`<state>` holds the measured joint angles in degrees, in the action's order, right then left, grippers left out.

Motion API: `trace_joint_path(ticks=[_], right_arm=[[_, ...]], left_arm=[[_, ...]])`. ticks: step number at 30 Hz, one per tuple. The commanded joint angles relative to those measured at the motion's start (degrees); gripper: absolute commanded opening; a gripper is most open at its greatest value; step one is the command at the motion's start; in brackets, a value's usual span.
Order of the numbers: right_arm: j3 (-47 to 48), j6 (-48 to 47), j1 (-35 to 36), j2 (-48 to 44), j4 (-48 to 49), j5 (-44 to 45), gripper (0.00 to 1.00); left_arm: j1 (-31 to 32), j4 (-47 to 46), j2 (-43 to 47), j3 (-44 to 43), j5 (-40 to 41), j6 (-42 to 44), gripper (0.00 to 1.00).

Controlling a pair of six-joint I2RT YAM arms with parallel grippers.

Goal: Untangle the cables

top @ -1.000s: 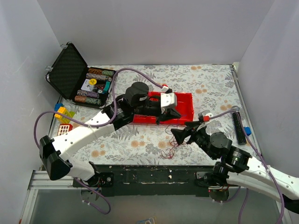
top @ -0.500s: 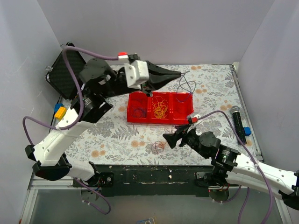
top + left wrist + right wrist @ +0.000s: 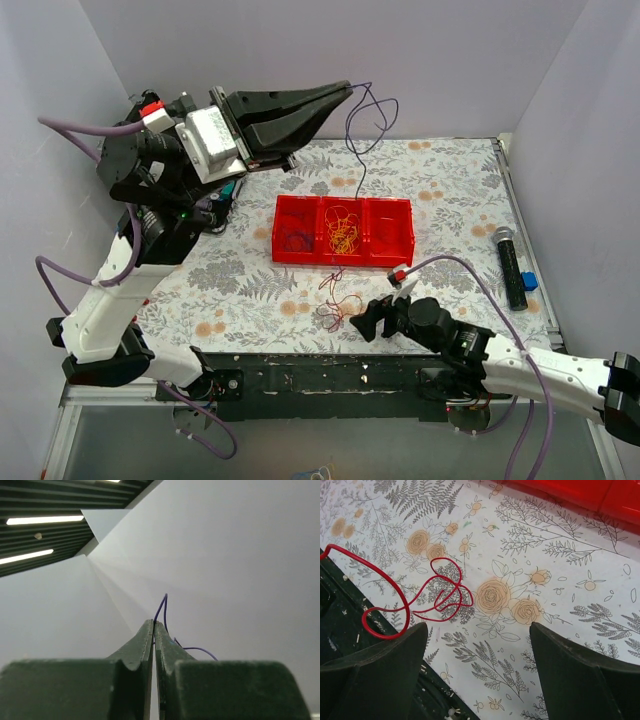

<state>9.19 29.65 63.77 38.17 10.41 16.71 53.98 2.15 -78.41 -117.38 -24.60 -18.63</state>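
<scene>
My left gripper [image 3: 345, 92] is raised high over the back of the table and shut on a thin purple wire [image 3: 362, 130], which dangles down toward the red tray [image 3: 391, 262]. The same wire [image 3: 163, 607] sticks out between the closed fingertips in the left wrist view. Yellow-orange wires [image 3: 343, 232] lie in the tray's middle compartment and purple ones [image 3: 296, 240] in its left one. A loose red wire [image 3: 335, 297] lies on the mat in front of the tray; it also shows in the right wrist view [image 3: 440, 594]. My right gripper [image 3: 368, 320] is open and low beside that red wire.
A black case [image 3: 135, 150] of poker chips stands open at the back left, partly behind the left arm. A black microphone [image 3: 509, 265] and a blue block [image 3: 529, 281] lie at the right edge. The table's dark front rail [image 3: 330, 370] runs just under the right gripper.
My left gripper has risen from the tray with a purple wire pulled up in it. My right gripper has slid left and nearer, down to the red wire by the front edge.
</scene>
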Motion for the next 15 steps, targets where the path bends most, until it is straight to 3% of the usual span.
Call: trace_joint_path(ticks=[1, 8, 15], right_arm=[[1.1, 1.5, 0.2, -2.9, 1.3, 0.2, 0.91], [15.0, -7.9, 0.7, -12.4, -6.3, 1.6, 0.94], [23.4, -15.3, 0.9, -9.7, -1.8, -4.5, 0.94]], left_arm=[[0.3, -3.8, 0.0, -2.9, 2.2, 4.0, 0.0], [0.3, -3.3, 2.1, 1.6, 2.0, 5.7, 0.0], [0.3, -2.6, 3.1, 5.1, 1.2, 8.5, 0.0]])
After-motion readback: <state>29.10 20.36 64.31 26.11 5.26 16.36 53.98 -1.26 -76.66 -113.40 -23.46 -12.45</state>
